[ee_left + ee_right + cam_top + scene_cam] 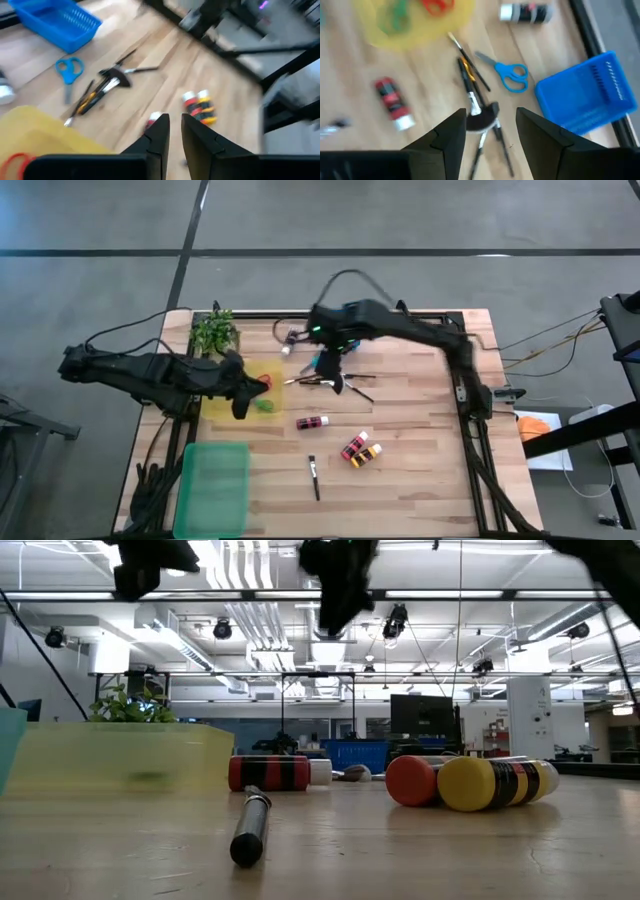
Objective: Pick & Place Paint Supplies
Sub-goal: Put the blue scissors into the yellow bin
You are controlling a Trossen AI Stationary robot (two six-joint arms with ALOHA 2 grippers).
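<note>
Right wrist view: right hand [490, 132] open, empty.

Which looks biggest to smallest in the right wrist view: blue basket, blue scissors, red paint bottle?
1. blue basket, clearly largest.
2. and 3. blue scissors and red paint bottle look about alike; the picture is blurred, so no ranking between them.

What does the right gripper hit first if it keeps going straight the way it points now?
Most likely the paintbrush pile: the right gripper, fingers open, frames it dead ahead. Blue scissors lie off to one side. Depth is unclear.
</note>
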